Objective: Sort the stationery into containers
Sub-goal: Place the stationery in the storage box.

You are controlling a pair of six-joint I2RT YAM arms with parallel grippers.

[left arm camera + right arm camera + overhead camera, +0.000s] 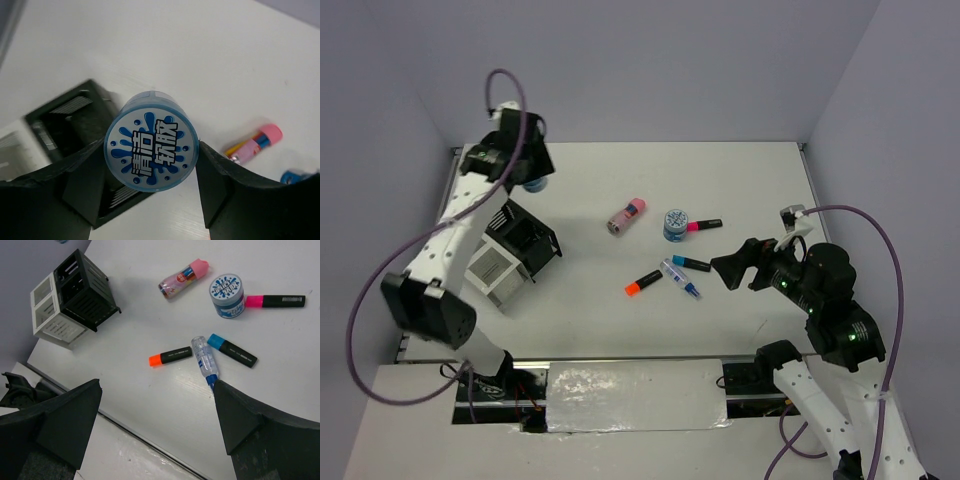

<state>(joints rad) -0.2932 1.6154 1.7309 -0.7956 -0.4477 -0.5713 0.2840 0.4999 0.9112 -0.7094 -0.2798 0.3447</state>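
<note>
Here: left pincer [151,186] carrying a round blue-white tub [151,148] above the black half of the desk organizer [65,120].

The left pincer is clamped across the tub's curved side wall, lid towards the wrist camera. The lid reads 清洁软胶 in black characters on blue splashes. The tub looks like light, rigid, smooth plastic, so it would probably slip or roll in a loose grip, and the side wall is the sensible place to hold it. The right pincer [157,405] hangs wide and empty over the counter [150,405], where a second tub [226,295], a pink-tan cylinder [182,278], a clear bottle [205,360] and three capped markers [170,356] lie. Their print is too small to read.
</note>
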